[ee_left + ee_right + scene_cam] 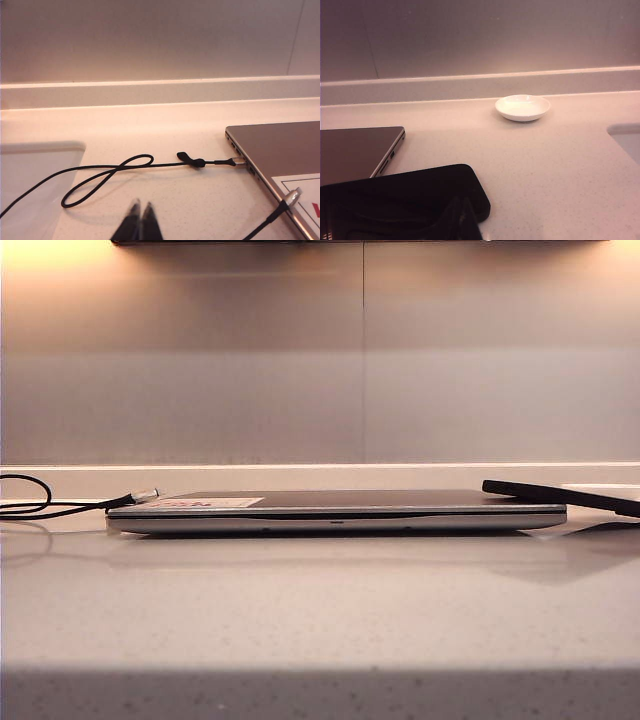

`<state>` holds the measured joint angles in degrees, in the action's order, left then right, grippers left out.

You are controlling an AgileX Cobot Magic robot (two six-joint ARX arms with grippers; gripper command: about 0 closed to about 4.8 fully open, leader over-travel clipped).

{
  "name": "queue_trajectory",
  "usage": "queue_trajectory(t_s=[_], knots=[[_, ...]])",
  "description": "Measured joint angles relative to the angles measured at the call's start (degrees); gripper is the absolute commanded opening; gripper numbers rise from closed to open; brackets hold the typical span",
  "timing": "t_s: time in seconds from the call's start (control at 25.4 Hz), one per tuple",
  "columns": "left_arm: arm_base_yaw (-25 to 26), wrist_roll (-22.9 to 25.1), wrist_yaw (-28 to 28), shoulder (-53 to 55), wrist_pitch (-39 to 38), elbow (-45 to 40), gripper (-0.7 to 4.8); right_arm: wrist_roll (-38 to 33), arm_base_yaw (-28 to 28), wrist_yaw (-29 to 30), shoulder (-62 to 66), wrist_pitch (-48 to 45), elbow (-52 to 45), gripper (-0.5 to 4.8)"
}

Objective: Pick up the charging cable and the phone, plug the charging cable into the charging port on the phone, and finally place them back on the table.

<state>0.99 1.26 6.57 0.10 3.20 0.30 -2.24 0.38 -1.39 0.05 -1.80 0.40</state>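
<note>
Two look-alike black cords lie at the left; you could grab the wrong one.

Your left gripper (139, 220) and right gripper (461, 218), low in their wrist views, both have jaws together, holding nothing. The charging cable (289, 201), silvery tip resting on the closed laptop (280, 150) lid, sits near the other cord (150, 163) plugged into the laptop's side. The phone (402, 200) overhangs the laptop's right corner and may slide when nudged. A white dish (522, 107) sits well apart on the table (320, 610).
</note>
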Motion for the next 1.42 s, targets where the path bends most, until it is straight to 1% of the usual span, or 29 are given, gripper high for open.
queue_trajectory(t_s=[0.12,0.28,0.47,0.55,0.59,0.67,0.83,0.98,1.06,1.26,1.3,1.38,1.42], knots=[[0.00,0.24,0.00,0.00,0.00,0.00,-0.06,0.33,0.00,0.00,0.00,-0.04,0.00,-0.06],[0.00,0.24,0.00,0.00,0.00,0.00,-0.06,2.62,0.00,0.00,0.00,-0.04,0.00,-0.06],[0.00,0.22,0.00,0.00,0.13,0.00,-0.06,2.69,0.00,0.02,0.00,0.39,0.76,-0.06],[0.00,-1.49,0.00,0.02,1.36,0.63,-0.06,2.64,0.00,0.02,0.00,1.62,3.91,-0.06],[0.00,-4.15,-0.02,0.02,2.14,2.23,-0.06,2.62,0.00,-0.02,0.02,2.27,6.49,-0.06],[0.00,-6.80,0.00,-0.07,3.69,5.73,-0.06,2.49,0.00,-0.11,0.04,4.52,10.40,-0.06],[0.00,-7.28,0.00,1.07,3.48,11.30,-0.06,2.29,0.00,-0.13,3.45,9.90,17.68,-0.06],[0.00,-7.28,0.00,8.31,3.43,17.14,-0.06,2.29,0.00,0.11,12.35,10.91,24.39,-0.06],[0.00,-7.30,0.00,13.68,3.50,20.26,-0.06,2.29,0.02,0.98,17.35,10.73,28.57,-0.06],[-0.11,-7.30,0.00,26.25,3.78,25.77,-0.06,2.27,0.26,8.66,28.02,10.49,36.81,-0.06],[-0.44,-7.30,-0.07,27.85,3.89,26.27,-0.06,2.27,0.61,9.16,29.09,10.47,37.48,-0.06],[-3.72,-7.23,-0.11,34.53,6.97,27.45,-0.06,2.27,3.78,9.18,31.04,10.60,39.06,-0.06],[-5.86,-6.73,-0.09,37.62,7.93,27.45,-0.06,2.27,6.60,8.98,32.44,9.68,39.74,-0.06]])
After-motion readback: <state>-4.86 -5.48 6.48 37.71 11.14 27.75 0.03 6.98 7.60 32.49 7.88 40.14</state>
